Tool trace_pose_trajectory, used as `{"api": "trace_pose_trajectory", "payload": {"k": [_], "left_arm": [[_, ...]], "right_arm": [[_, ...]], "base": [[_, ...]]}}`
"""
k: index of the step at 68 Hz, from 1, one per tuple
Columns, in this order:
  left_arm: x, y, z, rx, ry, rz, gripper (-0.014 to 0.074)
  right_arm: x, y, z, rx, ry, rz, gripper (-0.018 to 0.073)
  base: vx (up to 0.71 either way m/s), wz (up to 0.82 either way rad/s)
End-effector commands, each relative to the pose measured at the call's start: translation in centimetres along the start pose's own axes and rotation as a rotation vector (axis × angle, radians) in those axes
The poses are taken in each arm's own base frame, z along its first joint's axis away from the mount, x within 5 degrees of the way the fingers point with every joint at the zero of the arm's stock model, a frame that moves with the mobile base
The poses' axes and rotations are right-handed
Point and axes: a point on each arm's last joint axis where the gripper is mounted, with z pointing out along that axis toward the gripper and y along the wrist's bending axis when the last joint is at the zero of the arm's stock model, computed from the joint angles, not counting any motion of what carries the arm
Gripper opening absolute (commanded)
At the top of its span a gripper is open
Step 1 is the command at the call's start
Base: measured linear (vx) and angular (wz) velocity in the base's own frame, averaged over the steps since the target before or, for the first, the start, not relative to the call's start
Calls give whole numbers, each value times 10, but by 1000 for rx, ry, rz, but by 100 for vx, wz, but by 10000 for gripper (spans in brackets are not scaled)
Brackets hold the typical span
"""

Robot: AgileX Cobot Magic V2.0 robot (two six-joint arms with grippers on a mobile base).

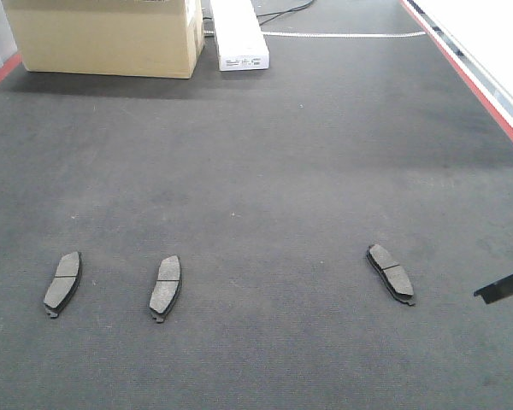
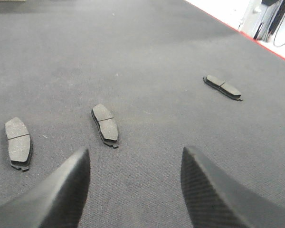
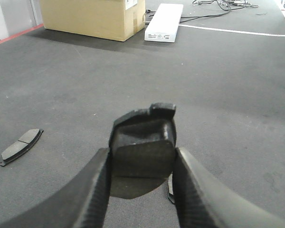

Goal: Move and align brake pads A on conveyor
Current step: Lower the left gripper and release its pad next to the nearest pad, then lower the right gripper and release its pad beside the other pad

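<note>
Your right end effector is clamped on the fourth brake pad, held up off the conveyor, so you're mid-carry. The other three pads lie flat on the belt in a rough row: left pad, middle pad, right pad. Left and middle sit near each other at about the same angle; the right one is well apart and skewed the opposite way. Left end effector is wide open, holding nothing, hovering high above the belt. My read: the held pad belongs in the gap between middle and right, so your next move is to bring it down there, rotate the wrist to match the left pair's heading, set it flat, then release. After that the right pad likely needs re-angling. Cardboard box and white unit sit far up the belt, no conflict.
</note>
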Motion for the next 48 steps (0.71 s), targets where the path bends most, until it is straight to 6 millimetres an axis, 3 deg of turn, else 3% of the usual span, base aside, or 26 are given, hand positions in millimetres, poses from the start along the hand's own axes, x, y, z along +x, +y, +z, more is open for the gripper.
{"api": "trace_pose_trajectory", "payload": {"k": [1, 41, 48], "left_arm": [[-11, -3, -5, 27, -91, 0, 418], [-11, -3, -5, 27, -85, -3, 418], [-11, -3, -5, 27, -85, -3, 418]], "right_arm": [[-17, 1, -3, -9, -114, -18, -4], [-14, 0, -3, -7, -82, 0, -4], [-12, 1, 5, -8, -39, 13, -4]], "base": [[0, 0], [0, 0], [0, 0]]}}
